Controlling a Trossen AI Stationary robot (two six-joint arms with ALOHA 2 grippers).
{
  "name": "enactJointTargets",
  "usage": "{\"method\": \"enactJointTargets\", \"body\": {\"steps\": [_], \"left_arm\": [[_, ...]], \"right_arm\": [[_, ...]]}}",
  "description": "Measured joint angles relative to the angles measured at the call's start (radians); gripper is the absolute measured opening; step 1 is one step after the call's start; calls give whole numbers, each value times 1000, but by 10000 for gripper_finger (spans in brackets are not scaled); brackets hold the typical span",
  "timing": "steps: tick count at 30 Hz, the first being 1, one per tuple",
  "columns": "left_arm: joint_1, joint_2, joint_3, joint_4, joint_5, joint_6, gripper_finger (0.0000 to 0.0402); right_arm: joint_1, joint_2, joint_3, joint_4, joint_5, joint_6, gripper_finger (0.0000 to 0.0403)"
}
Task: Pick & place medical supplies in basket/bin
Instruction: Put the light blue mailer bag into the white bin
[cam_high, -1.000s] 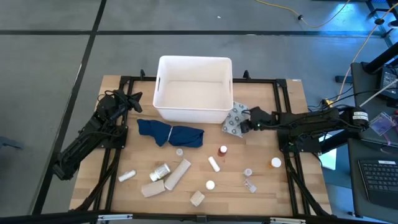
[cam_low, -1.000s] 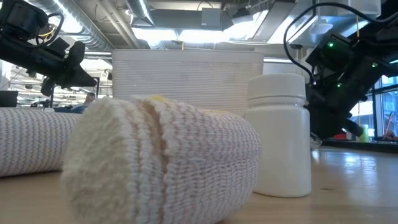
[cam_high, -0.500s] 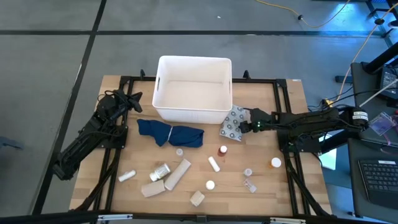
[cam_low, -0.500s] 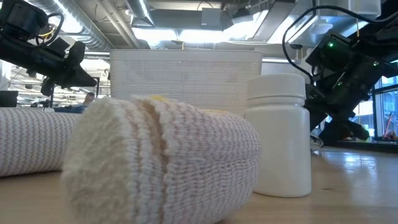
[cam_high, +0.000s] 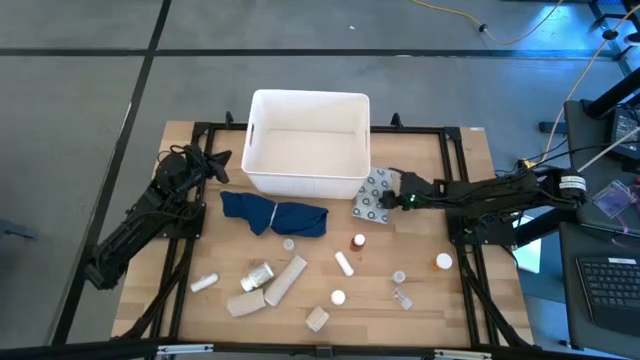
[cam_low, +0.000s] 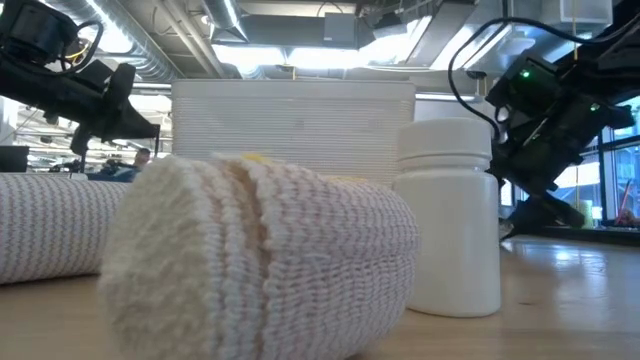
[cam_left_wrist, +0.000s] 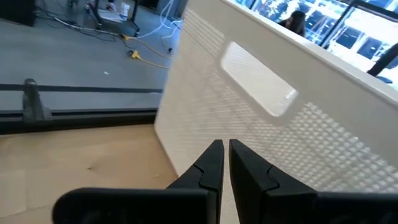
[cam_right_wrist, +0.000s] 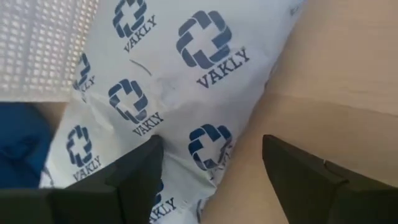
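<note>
The white bin (cam_high: 310, 140) stands at the table's far middle. A grey dotted packet (cam_high: 373, 197) printed with blue crosses (cam_right_wrist: 186, 81) lies on the table, its far edge against the bin's near right corner. My right gripper (cam_high: 395, 195) hangs open over the packet's right edge (cam_right_wrist: 211, 140), one finger above the packet and one above bare wood. My left gripper (cam_high: 218, 160) is shut and points at the bin's left wall (cam_left_wrist: 261, 112) without touching it. Bandage rolls (cam_high: 285, 280) and several vials (cam_high: 343, 263) lie on the near half of the table. My right gripper slants down at the packet from the table's right. One finger (cam_right_wrist: 134, 174) stands over the packet's right part. Whether it touches the packet, I cannot tell.
A dark blue cloth (cam_high: 275, 213) lies in front of the bin. White-capped vials (cam_high: 357, 241) (cam_high: 443, 262) sit right of centre. In the low view a bandage roll (cam_low: 260, 260) and a white bottle (cam_low: 448, 215) fill the foreground. Black frame rails (cam_high: 455, 190) run along the table's sides.
My right gripper has opened and let go of the packet, rolling at the wrist. The packet, earlier tipped up at the bin's corner, now lies flatter on the table. The bin has slid a little toward the table's left edge.
</note>
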Motion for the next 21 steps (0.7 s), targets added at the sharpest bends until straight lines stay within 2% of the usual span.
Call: {"method": "enactJointTargets", "body": {"steps": [5, 8, 14, 18, 21], "left_arm": [[0, 0, 0, 0, 39, -18, 20], [0, 0, 0, 0, 40, -19, 20], [0, 0, 0, 0, 40, -18, 20], [0, 0, 0, 0, 34, -17, 20], [0, 0, 1, 1, 29, -17, 20]], "right_arm": [[-27, 109, 0, 189, -27, -15, 273], [-41, 164, -1, 279, -51, -46, 254], [-57, 243, 2, 324, -77, -65, 154], [-58, 249, 2, 354, -79, -157, 81], [-57, 248, -2, 376, -79, -206, 73]]}}
